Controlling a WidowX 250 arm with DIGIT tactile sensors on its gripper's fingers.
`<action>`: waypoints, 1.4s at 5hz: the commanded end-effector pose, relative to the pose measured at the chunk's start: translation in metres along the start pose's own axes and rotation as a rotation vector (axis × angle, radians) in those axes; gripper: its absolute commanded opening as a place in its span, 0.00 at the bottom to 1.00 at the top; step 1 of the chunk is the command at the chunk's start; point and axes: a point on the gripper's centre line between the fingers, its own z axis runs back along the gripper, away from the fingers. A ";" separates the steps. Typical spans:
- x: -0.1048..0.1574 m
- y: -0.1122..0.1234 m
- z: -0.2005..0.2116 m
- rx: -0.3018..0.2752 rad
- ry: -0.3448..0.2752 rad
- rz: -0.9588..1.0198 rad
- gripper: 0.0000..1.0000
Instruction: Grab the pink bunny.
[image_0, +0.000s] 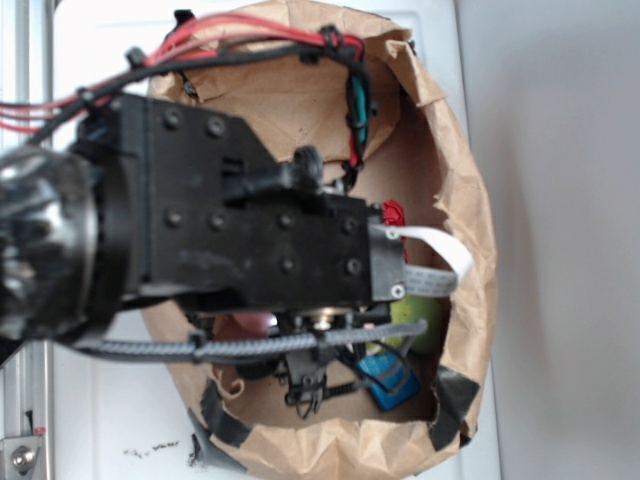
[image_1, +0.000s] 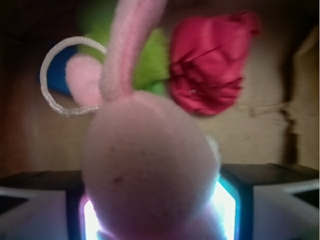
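The pink bunny (image_1: 150, 170) fills the wrist view, its round fuzzy body wedged between my two fingers and touching both pads, one long ear standing upward. My gripper (image_1: 152, 220) is shut on its body. In the exterior view only a patch of the pink bunny (image_0: 245, 325) shows under the black arm, inside the paper bag (image_0: 470, 200). The gripper's fingers are mostly hidden there by the arm.
Behind the bunny lie a lime-green plush toy (image_1: 150, 65) and a red ruffled fabric flower (image_1: 210, 65). A blue object (image_0: 390, 380) sits near the bag's front wall beside the green toy (image_0: 415, 325). The bag's brown walls enclose everything closely.
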 end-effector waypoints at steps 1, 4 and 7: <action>0.009 0.003 0.053 0.077 -0.175 0.055 0.00; 0.010 -0.006 0.073 0.027 -0.174 -0.029 0.00; 0.009 -0.011 0.070 0.036 -0.182 -0.059 0.00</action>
